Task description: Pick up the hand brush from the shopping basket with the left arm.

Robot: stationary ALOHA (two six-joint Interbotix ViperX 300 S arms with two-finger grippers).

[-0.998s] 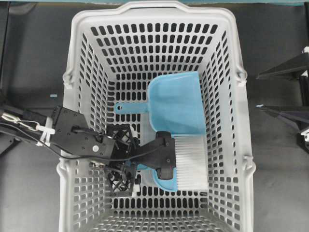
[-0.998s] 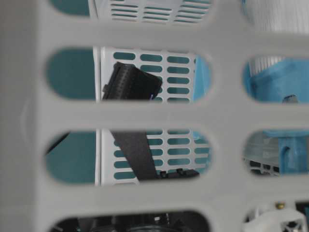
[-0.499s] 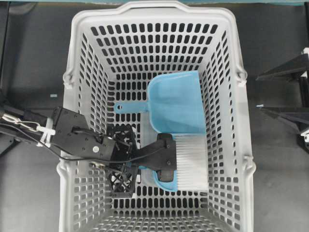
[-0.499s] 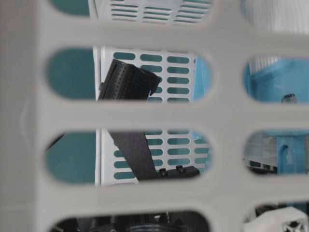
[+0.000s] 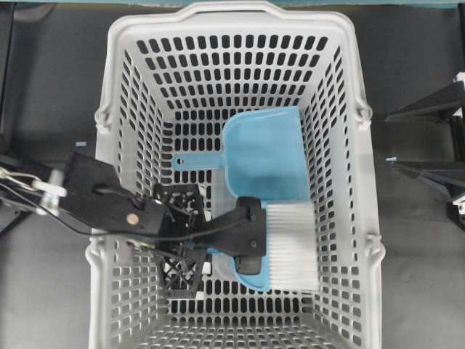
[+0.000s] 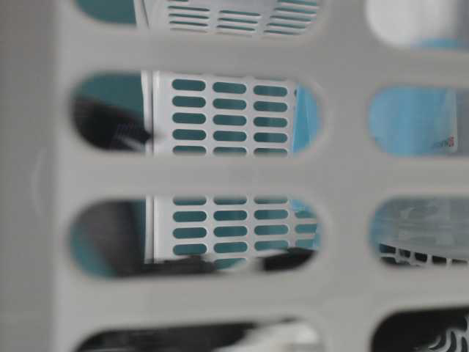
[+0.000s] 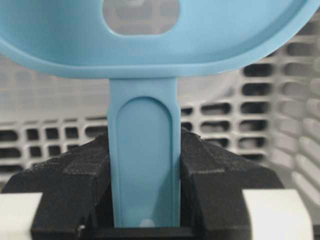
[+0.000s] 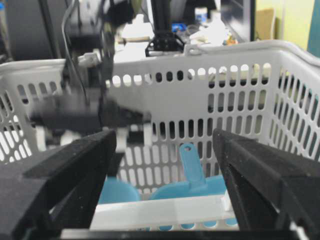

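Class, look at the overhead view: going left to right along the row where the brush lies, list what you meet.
Left arm → left wall of the shopping basket → left gripper → white bristles of the hand brush → right basket wall.

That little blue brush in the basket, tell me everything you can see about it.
The hand brush looks like light-blue plastic, with a broad block of white bristles and a slim flat handle. It lies inside the grey shopping basket, bristles toward the right wall, just below the light-blue dustpan. The left gripper is shut on its handle, a black finger pressed against each side. Whether it is off the basket floor yet cannot be told.
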